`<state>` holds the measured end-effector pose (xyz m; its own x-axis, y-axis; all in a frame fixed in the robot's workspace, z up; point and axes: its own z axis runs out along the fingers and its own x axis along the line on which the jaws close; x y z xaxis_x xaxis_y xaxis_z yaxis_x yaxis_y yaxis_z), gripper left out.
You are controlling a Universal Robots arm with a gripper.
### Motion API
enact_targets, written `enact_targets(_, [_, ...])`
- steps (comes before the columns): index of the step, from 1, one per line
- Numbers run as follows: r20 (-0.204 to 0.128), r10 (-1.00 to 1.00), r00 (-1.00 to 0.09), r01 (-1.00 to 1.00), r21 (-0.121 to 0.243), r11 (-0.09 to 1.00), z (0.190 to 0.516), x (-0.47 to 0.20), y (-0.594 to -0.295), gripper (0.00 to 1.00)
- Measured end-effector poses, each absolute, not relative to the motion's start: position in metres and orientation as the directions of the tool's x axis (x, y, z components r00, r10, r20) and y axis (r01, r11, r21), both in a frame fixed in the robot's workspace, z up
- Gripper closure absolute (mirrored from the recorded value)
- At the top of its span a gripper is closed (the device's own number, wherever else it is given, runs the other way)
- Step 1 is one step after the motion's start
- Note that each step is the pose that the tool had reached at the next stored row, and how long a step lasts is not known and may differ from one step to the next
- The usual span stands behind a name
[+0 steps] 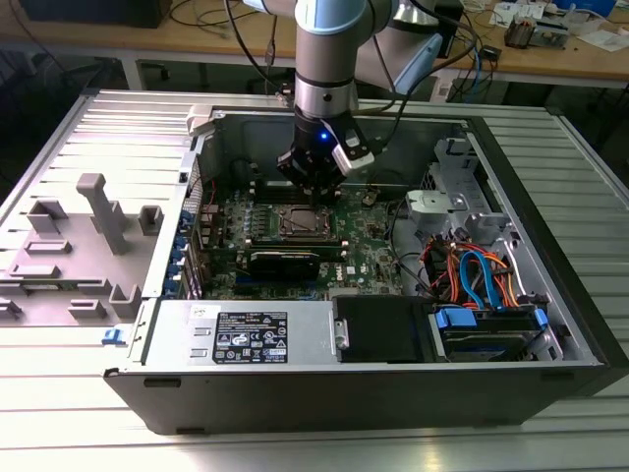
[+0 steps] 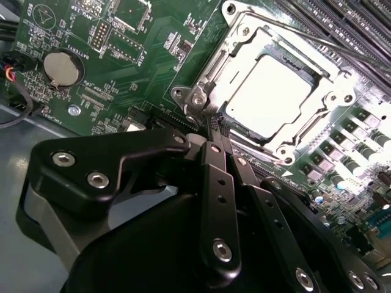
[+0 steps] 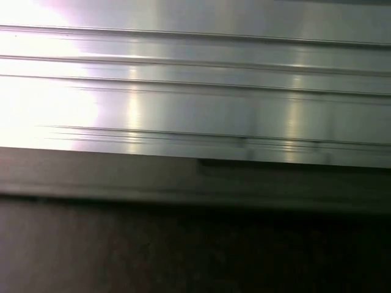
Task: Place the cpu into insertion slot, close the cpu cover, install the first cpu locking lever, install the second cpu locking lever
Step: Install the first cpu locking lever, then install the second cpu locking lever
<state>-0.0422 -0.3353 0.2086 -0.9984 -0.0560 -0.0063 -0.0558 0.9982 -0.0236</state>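
Note:
The cpu [image 2: 275,97] lies flat in the insertion slot [image 2: 201,97], its pale metal top catching glare. The silver cpu cover [image 2: 247,46] is down around it, framing the chip. A thin cpu locking lever [image 2: 330,46] runs along one side of the socket. My gripper [image 2: 218,125] is shut, its two black fingers pressed together, with the tips at the socket's corner beside a screw post. I cannot tell whether anything thin sits between them. In the exterior view my gripper [image 1: 316,195] hangs just above the insertion slot [image 1: 298,222] inside the open computer case.
A coin battery [image 2: 61,67] and memory slots [image 2: 342,18] flank the socket. A black card [image 1: 285,261], a power supply [image 1: 241,334] and a drive cage with blue and orange cables [image 1: 472,275] crowd the case. The first wrist view faces a ribbed metal surface [image 3: 195,91].

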Motion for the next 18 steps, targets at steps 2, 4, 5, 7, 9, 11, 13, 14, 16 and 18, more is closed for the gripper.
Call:
enact_targets(2, [-0.006,-0.056,-0.998,-0.056,-0.024,0.998,0.209,-0.042,-0.336,0.89])
enact_targets(4, [-0.006,-0.056,-0.998,-0.056,-0.024,0.998,0.209,-0.042,-0.336,0.89])
enact_targets(5, [-0.006,-0.056,-0.998,-0.056,-0.024,0.998,0.209,-0.042,-0.336,0.89])
enact_targets(7, [-0.006,-0.056,-0.998,-0.056,-0.024,0.998,0.209,-0.042,-0.336,0.89])
enact_targets(9, [-0.006,-0.056,-0.998,-0.056,-0.024,0.998,0.209,-0.042,-0.336,0.89])
enact_targets(11, [-0.006,-0.056,-0.998,-0.056,-0.024,0.998,0.209,-0.042,-0.336,0.89])
enact_targets(13, [-0.006,-0.056,-0.998,-0.056,-0.024,0.998,0.209,-0.042,-0.336,0.89])
enact_targets(14, [-0.006,-0.056,-0.998,-0.056,-0.024,0.998,0.21,-0.042,-0.336,0.89])
enact_targets(16, [-0.006,-0.056,-0.998,-0.056,-0.024,0.998,0.216,-0.042,-0.336,0.89])
enact_targets(18, [-0.006,-0.056,-0.998,-0.056,-0.024,0.998,0.219,-0.042,-0.339,0.89])
